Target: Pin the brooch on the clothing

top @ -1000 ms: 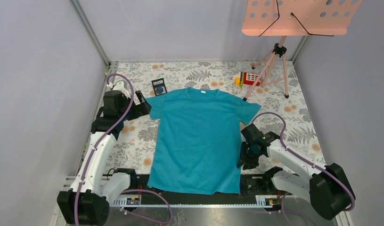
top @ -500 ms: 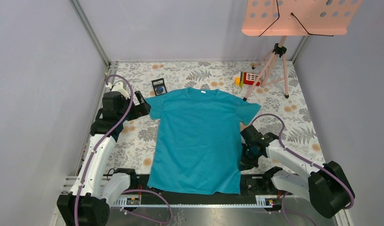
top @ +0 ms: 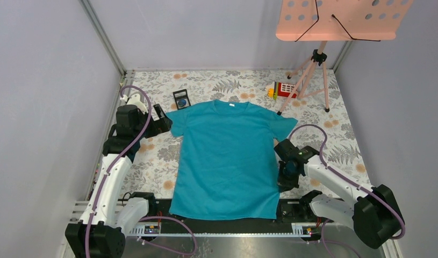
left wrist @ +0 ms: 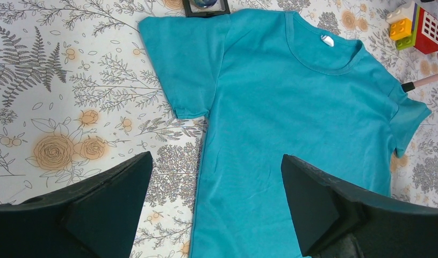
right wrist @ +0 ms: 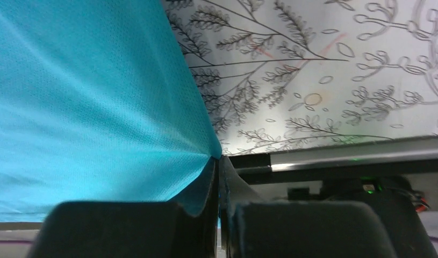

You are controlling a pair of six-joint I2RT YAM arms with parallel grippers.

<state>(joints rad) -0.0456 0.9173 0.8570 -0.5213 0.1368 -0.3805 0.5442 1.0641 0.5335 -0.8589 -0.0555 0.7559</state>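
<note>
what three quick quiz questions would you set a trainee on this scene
1. True or false: the right pincer is shut on the shirt at its edge.
2. Which stands open? A. left pincer B. right pincer
3. Fill in: the brooch sits in a small black ___ just beyond one sleeve.

Key: 1 true; 2 A; 3 frame
</note>
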